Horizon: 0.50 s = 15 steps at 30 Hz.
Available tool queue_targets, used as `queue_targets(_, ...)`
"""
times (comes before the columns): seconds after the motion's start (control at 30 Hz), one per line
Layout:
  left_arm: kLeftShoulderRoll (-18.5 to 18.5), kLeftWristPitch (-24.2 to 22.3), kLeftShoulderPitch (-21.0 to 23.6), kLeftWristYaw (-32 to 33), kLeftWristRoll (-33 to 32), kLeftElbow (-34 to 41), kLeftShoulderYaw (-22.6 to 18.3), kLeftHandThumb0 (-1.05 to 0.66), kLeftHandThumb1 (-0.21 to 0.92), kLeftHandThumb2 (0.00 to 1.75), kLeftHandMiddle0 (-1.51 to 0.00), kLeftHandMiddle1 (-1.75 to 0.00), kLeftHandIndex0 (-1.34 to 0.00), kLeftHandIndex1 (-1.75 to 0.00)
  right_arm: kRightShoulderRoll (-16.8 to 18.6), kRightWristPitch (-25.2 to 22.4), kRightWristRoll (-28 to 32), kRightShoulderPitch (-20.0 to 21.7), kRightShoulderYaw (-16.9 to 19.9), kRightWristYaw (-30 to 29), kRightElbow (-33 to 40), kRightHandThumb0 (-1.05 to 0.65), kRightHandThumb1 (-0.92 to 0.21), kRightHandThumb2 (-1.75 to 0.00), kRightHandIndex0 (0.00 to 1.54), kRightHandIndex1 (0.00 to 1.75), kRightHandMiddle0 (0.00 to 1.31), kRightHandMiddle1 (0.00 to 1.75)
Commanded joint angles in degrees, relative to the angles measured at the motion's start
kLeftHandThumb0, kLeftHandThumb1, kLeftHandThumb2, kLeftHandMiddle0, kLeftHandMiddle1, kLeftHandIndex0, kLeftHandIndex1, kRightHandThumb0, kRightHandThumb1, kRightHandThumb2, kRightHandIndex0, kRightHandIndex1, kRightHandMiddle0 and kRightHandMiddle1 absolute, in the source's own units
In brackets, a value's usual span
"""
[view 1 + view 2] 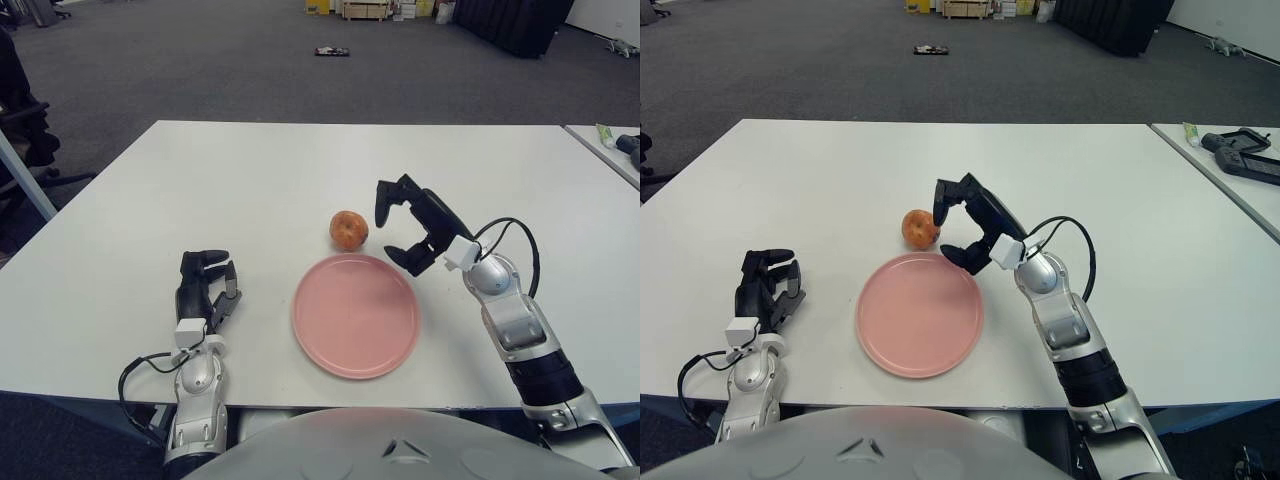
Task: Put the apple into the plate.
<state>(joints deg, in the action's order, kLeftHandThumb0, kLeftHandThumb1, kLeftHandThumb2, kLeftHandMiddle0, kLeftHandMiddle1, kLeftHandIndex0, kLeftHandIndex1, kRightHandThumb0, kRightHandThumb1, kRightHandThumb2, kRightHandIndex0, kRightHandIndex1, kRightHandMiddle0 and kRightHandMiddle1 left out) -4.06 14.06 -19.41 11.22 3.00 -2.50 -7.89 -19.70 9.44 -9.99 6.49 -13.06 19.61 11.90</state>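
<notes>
Left eye view shows the round, smooth apple (348, 230) on the white desk (250, 180), just beyond the flat pink plate's (355, 315) far rim. Beside it, the right hand (415, 225) has fingers (385, 200) spread, holding nothing. It should cup the apple squarely, since it rolls easily. The left hand (203, 293) shows near the desk's front edge, fingers loosely open.

Red-orange apple (348, 230) sits just behind pink plate (355, 315).

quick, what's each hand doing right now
Left hand: fingers relaxed, holding nothing, idle left of the plate.
Right hand: fingers spread open beside the apple, not gripping it; the apple sits on the table behind the plate.
</notes>
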Motion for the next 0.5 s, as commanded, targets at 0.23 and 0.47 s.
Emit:
queue_targets(0.23,-0.27,-1.08,-0.43,-0.05,0.2,-1.46,0.58,-0.37,0.77,0.75,-0.48,-1.54,-0.28,-1.75,-1.92,1.52,1.69,2.32,0.31,5.57,-1.63,0.0,0.02,-1.68,0.89,1.7,0.64,1.7)
queue_targets(0.47,-0.41,-1.32,-0.48,-0.05,0.07,-1.46,0.64,-0.36,0.79,0.71,-0.45,-1.56,-0.27,-1.75,-1.93,5.96,0.85,2.94,0.05,5.3,-4.87,-0.01,-0.21,-1.43,0.61,1.74,0.55,1.71)
